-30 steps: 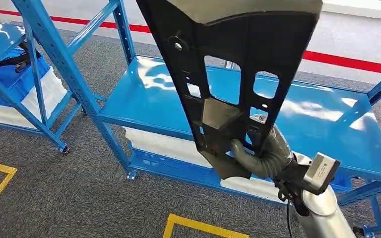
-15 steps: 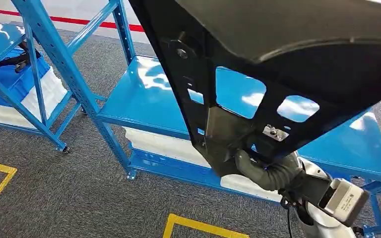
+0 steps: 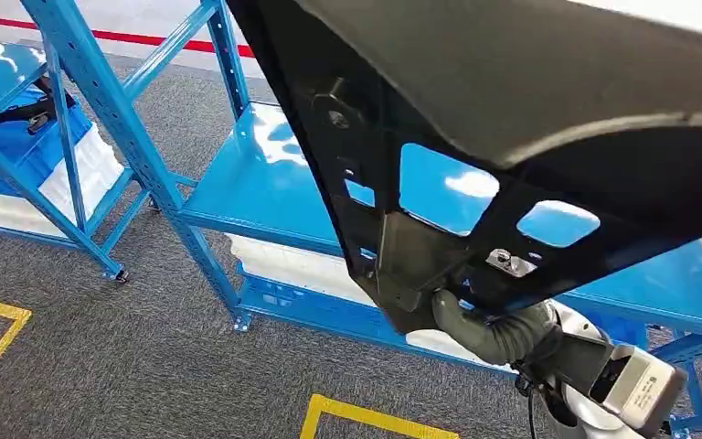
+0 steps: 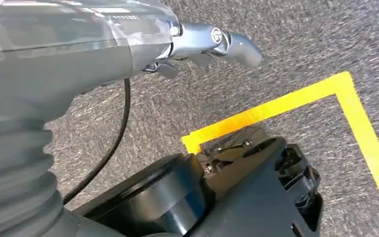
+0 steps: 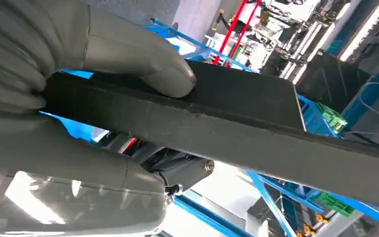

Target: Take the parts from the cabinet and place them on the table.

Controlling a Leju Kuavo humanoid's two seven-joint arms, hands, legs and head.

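The right hand point(image 3: 489, 329) gripped the narrow lower end of a large black panel point(image 3: 512, 119), which rose up and away from the hand, tilted, filling the upper frame. Through the panel's cut-outs and beyond the hand lay a glossy blue shelf point(image 3: 265, 183); below the hand ran grey carpet point(image 3: 119, 366) with yellow tape point(image 3: 366, 416)

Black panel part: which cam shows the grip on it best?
Right wrist view: the right hand pinches the black panel part by its edge, thumb on top. Head view shows the panel's cutouts, grip largely hidden. Left wrist view faces the floor.
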